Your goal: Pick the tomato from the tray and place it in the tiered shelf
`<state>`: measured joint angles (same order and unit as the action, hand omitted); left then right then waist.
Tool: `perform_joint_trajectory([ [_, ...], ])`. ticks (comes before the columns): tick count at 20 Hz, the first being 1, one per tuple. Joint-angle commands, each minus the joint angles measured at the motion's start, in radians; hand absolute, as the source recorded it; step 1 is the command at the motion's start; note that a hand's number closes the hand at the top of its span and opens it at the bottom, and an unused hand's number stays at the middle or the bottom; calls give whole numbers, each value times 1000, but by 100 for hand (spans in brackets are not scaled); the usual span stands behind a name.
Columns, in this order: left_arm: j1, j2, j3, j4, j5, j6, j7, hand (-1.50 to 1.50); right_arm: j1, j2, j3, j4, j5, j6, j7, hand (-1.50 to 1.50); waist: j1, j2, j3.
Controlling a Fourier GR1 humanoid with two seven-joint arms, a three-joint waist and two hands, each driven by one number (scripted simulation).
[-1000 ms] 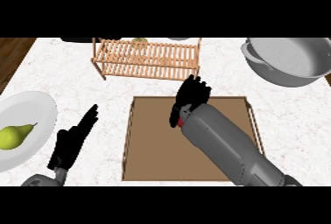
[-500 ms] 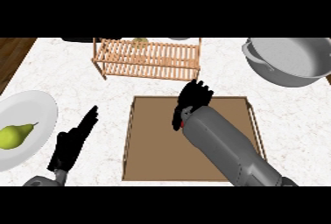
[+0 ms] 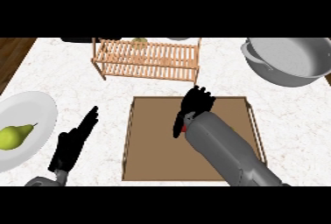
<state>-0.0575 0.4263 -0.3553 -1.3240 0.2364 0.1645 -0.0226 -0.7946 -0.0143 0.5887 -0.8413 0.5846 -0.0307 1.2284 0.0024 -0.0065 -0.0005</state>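
Right hand (image 3: pixel 194 107) curled over tomato (image 3: pixel 185 128) on tray (image 3: pixel 139 148); tiered shelf (image 3: pixel 147 59), upper centre, awaits it; lift and placement remain.

White marbled surface, seen from steeply above

The surface (image 3: pixel 284 113) was pale stone with faint grey veining, evenly lit, with only soft shadows under the things standing on it. It filled nearly the whole view. At the upper left corner a strip of dark brown wood floor (image 3: pixel 14 54) showed past the surface's slanting left edge, and a thin sliver of the same brown showed at the far right edge. No wall or window could be seen. Along the far edge, dark shapes were cut off by the top of the view and could not be made out.
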Motion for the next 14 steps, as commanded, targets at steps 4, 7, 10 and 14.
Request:
perform_joint_trajectory([
  [4, -52, -15, 30, 50, -6, -24, 21, 0, -8, 14, 11, 41, -8, -29, 183, -150, 7, 8, 0],
  [7, -4, -11, 26, -12, -21, -23, 29, 0, 11, 14, 24, 74, 3, -33, 101, 150, 12, 7, 0],
  [10, 31, 4, 34, -54, -33, -50, 24, 0, -59, 14, 10, 92, -39, -21, 59, 150, 18, 8, 1],
  [14, -38, -34, 42, -31, -36, -47, 59, 0, -35, 13, 58, 172, -18, -96, 13, 150, 29, 13, 1],
])
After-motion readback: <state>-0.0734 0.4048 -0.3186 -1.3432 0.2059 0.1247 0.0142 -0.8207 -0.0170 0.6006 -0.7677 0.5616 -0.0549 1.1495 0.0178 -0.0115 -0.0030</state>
